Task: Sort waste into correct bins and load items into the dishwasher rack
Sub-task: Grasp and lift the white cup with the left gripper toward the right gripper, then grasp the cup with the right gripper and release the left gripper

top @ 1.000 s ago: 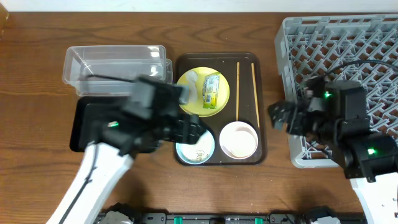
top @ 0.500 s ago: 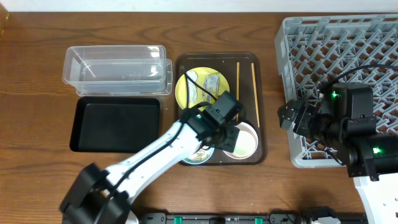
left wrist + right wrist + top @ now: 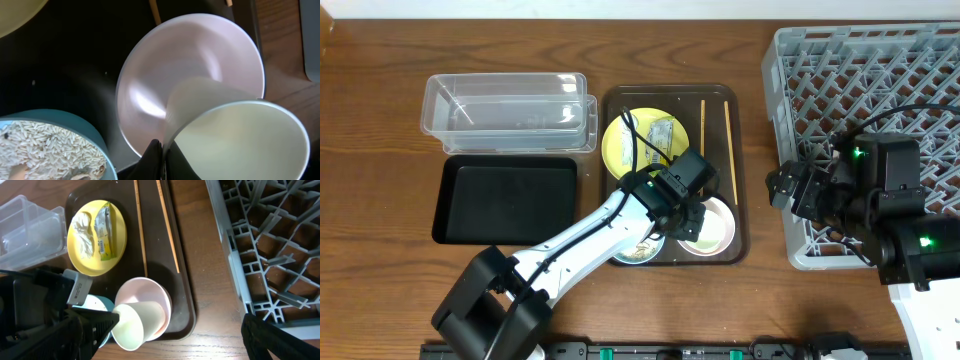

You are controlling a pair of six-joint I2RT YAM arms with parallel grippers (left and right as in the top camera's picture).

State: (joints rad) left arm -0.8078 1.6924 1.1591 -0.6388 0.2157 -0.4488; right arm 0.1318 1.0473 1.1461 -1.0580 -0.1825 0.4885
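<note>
Left fingers [image 3: 159, 157] are clenched on the rim of a white cup [image 3: 240, 145], at the tray's [image 3: 714, 140] near right corner. The cup is tilted, mouth toward the near edge and base down inside the white bowl [image 3: 190, 60]; cannot tell if it touches. The white bowl sits on the tray in that same corner. The blue bowl [image 3: 85, 125] is just left of it at the tray's near left, holding rice [image 3: 45, 142] and beige bits. The plate [image 3: 85, 262] is on the tray's far left part, with the scrap [image 3: 83, 230] and wrapper [image 3: 105, 232] lying on it side by side. The chopsticks [image 3: 167, 230] lie apart, roughly parallel, along the tray's right side. The tub [image 3: 505, 77] is on the bench [image 3: 380, 150] left of the tray, at the far side. The black tray [image 3: 505, 200] is left of the tray, nearer. The rack [image 3: 880, 70] is right of the tray. Right fingers [image 3: 782, 186] hover between tray and rack, at the rack's left edge, parted wide.
</note>
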